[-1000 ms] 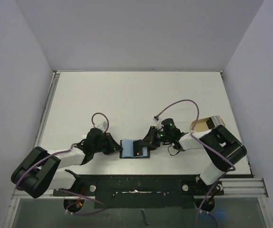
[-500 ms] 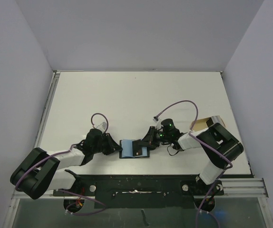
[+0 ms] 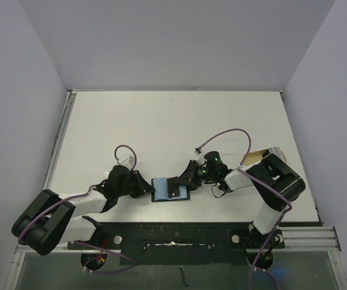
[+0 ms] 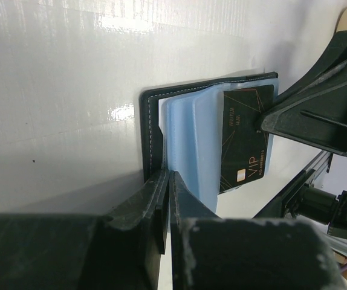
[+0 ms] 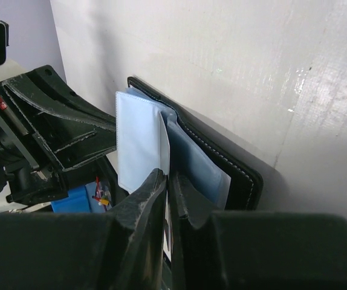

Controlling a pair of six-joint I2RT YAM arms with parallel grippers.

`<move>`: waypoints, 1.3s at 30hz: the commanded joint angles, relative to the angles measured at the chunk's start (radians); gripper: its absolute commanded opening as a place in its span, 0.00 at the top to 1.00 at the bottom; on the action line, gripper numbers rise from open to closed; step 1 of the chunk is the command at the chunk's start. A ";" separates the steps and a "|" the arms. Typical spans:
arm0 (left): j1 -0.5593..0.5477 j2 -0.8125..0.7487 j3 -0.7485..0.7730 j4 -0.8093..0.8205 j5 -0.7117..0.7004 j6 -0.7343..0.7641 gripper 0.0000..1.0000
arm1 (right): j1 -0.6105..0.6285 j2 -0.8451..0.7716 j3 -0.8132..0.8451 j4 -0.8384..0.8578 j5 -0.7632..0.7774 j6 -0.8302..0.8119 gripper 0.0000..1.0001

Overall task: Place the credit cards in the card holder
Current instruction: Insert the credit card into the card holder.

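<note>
The card holder (image 3: 161, 188) lies open on the table between both arms, black cover down, pale blue sleeves (image 4: 191, 139) up. My left gripper (image 3: 144, 188) is shut on its left black edge (image 4: 154, 136), the fingertips (image 4: 161, 184) pinching the cover. A dark credit card (image 4: 243, 139) marked VIP lies partly over the blue sleeves. My right gripper (image 3: 187, 180) is shut on that card's right end. In the right wrist view the card shows edge-on between the fingertips (image 5: 155, 184), next to a raised sleeve (image 5: 138, 145).
A tan shallow tray (image 3: 255, 158) stands at the right, partly behind the right arm's elbow (image 3: 279, 175). Purple cables loop above both wrists. The table's near edge with the black rail (image 3: 173, 232) runs just below the holder.
The right gripper has barely moved the dark card, so it still covers about the same part of the blue sleeves. The left gripper has kept its grip on the holder's edge.
</note>
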 commanded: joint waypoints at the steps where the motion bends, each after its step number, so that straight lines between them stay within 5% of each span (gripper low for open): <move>1: -0.007 -0.016 -0.021 -0.008 -0.010 0.010 0.96 | 0.016 0.005 0.001 0.040 0.024 0.003 0.92; 18: -0.010 -0.057 -0.053 -0.008 -0.035 -0.008 0.96 | 0.111 -0.191 0.124 -0.518 0.362 -0.125 0.69; 39: -0.021 -0.092 -0.065 -0.005 -0.045 -0.040 0.96 | 0.213 -0.078 0.192 -0.356 0.320 -0.025 0.70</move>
